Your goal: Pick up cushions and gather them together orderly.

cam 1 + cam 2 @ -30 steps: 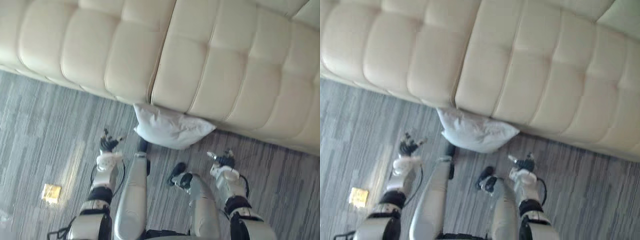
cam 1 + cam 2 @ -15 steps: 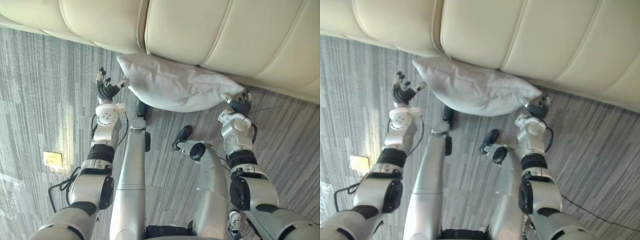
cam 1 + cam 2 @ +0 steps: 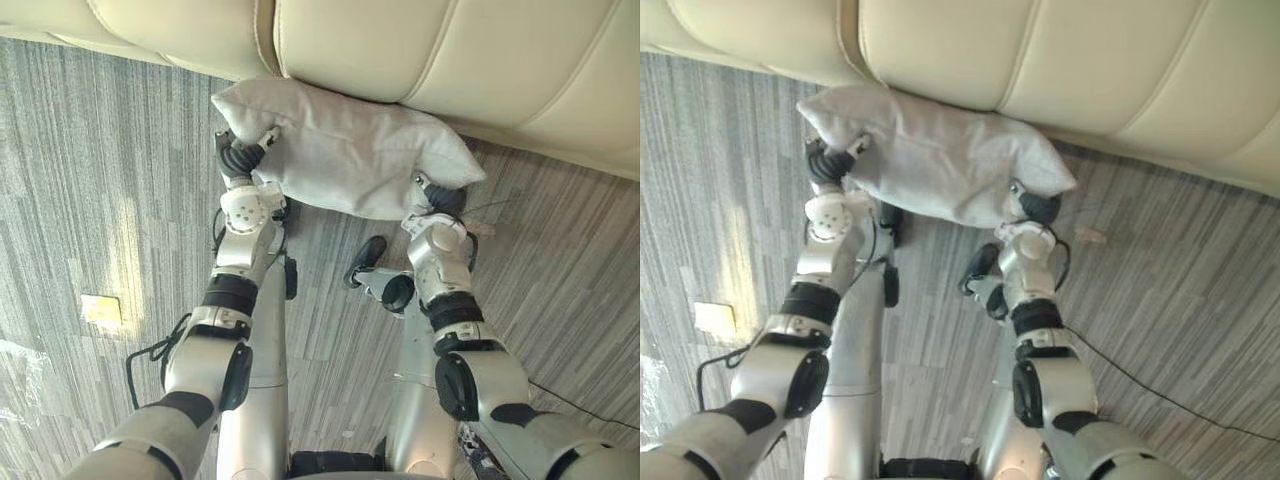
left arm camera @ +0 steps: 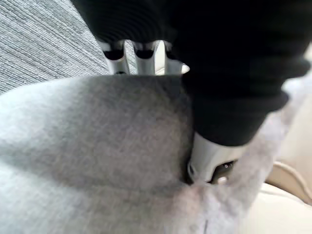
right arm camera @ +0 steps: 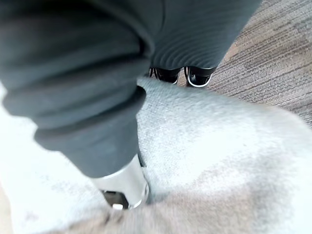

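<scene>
The white cushion [image 3: 352, 152] is lying on the grey carpet [image 3: 95, 170], shoved right up against the bottom of the cream sofa [image 3: 400, 45]. The left hand [image 3: 241, 160] has one end and the right hand [image 3: 441, 201] the other. Both thumbs dig into the fabric and the fingers tuck under the edge, so it looks like both are pinching it, though the fingertips are mostly buried.

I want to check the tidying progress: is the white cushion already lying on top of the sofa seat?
No, the white cushion is low in front of the cream sofa, over the grey carpet.
</scene>
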